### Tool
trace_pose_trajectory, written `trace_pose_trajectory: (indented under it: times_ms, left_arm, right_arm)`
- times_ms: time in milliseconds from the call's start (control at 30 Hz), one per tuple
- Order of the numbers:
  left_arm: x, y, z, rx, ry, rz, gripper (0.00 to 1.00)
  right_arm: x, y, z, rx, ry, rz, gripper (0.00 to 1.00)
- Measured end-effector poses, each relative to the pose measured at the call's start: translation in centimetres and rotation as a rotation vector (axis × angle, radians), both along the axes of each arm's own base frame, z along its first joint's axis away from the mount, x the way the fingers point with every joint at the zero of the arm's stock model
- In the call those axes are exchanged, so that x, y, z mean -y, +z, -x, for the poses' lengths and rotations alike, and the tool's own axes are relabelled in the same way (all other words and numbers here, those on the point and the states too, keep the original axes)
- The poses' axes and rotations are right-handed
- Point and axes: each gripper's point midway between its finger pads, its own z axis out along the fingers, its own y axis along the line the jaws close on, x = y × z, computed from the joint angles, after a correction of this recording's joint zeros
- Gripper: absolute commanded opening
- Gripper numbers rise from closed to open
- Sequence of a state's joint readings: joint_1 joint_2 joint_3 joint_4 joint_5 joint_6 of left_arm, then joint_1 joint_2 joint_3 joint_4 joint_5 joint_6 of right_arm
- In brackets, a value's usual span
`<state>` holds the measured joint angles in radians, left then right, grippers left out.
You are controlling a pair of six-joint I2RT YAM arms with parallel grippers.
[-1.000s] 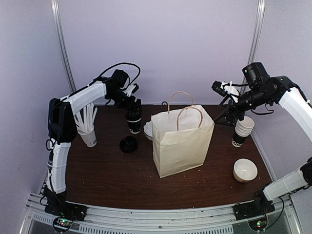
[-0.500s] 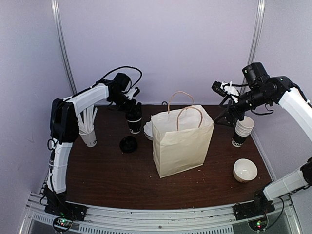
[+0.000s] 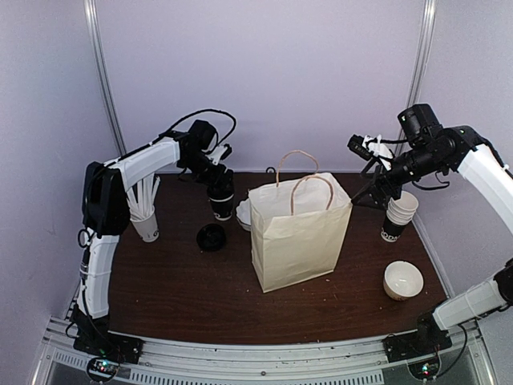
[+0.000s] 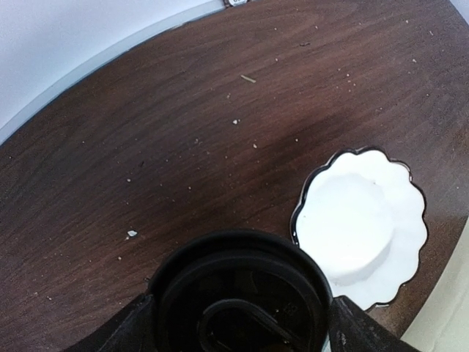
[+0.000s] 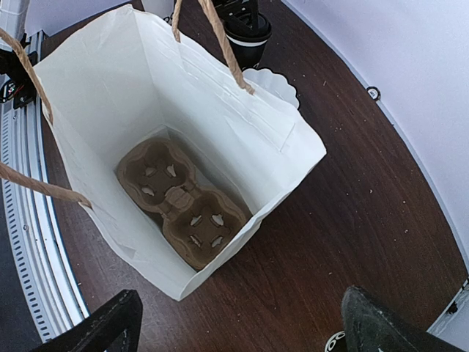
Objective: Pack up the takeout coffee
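**While the paper bag (image 3: 298, 237) stands open, the takeout coffee (image 3: 220, 199) is not yet gripped or packed**

I've got the bag upright mid-frame in the top view, and a cardboard cup carrier (image 5: 183, 202) lies flat on its floor with every slot bare. The lidded coffee is just left of the bag, between the open jaws of my left gripper (image 4: 238, 326). My right gripper (image 5: 238, 293) hangs spread to the right of the bag, holding nothing. By my reckoning the grasp, carry and drop remain.
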<state>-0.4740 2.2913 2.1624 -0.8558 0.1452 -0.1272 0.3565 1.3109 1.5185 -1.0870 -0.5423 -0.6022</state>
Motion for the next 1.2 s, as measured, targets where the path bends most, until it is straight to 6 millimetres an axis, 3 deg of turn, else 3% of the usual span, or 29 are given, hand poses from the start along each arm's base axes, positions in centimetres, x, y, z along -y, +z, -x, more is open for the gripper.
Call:
trace_pose_trajectory:
  times_ms: [367,633,767,900,1033,1100,1200]
  left_arm:
    - [-0.2,-0.2,1.1,-0.013,0.001,-0.029,0.84]
    - [-0.5,0.0,1.5,-0.017,0.004,-0.041,0.75]
    - [-0.5,1.0,2.5,-0.028,-0.007,-0.041,0.75]
    - [-0.3,5.2,3.7,0.029,-0.022,-0.013,0.75]
    - [-0.2,11.9,6.1,0.134,-0.054,0.032,0.75]
    - [0.1,15.0,7.9,0.192,-0.082,0.050,0.75]
    - [1.0,18.0,12.2,0.243,-0.149,0.061,0.75]
  right_arm:
    - [0.0,0.0,0.0,-0.001,0.001,0.000,0.98]
    - [0.0,0.0,0.0,-0.001,0.002,-0.002,0.98]
    - [0.0,0.0,0.2,0.002,0.002,-0.003,0.98]
    - [0.1,0.2,0.3,0.007,0.002,-0.005,0.98]
    - [0.1,0.2,0.3,0.006,0.002,-0.005,0.98]
    - [0.1,0.2,0.3,0.007,0.002,-0.005,0.98]
    - [0.1,0.3,0.3,0.005,0.002,-0.007,0.98]
